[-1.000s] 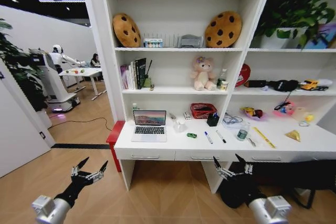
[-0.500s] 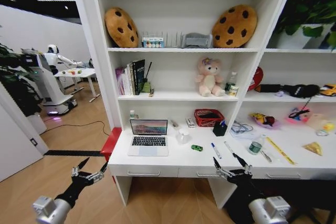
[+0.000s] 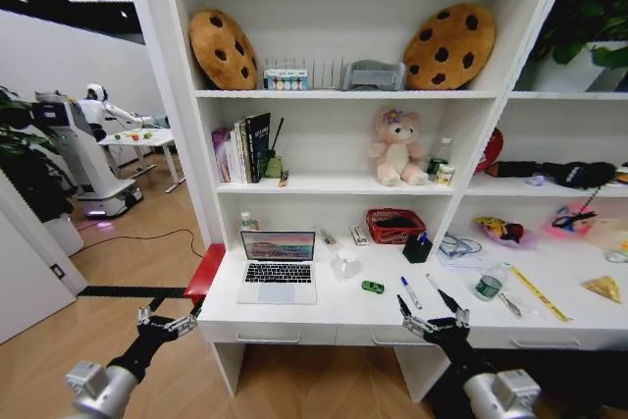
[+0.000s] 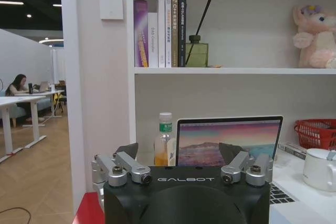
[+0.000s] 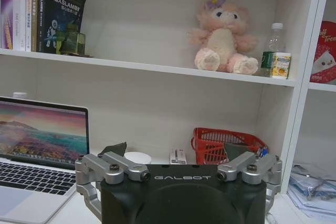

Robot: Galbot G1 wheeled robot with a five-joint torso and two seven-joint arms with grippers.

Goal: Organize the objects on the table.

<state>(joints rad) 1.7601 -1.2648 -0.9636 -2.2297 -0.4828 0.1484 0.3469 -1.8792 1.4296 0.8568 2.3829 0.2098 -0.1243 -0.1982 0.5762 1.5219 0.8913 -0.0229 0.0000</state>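
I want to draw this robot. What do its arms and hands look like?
Each arm is silver-grey near the camera, then black toward the wrist. The left tool and right tool have black bodies, silver metal finger links with small bolts, and dark pointed tips. "GALBOT" is printed in pale letters on each black body.

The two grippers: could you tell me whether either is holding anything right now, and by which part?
Nothing is held. The left gripper and right gripper are both open and empty, in front of the table, short of the laptop.

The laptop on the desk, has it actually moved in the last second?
No. The laptop keeps its place beside the white mug on the table; the whole head view shifted, so the camera moved.
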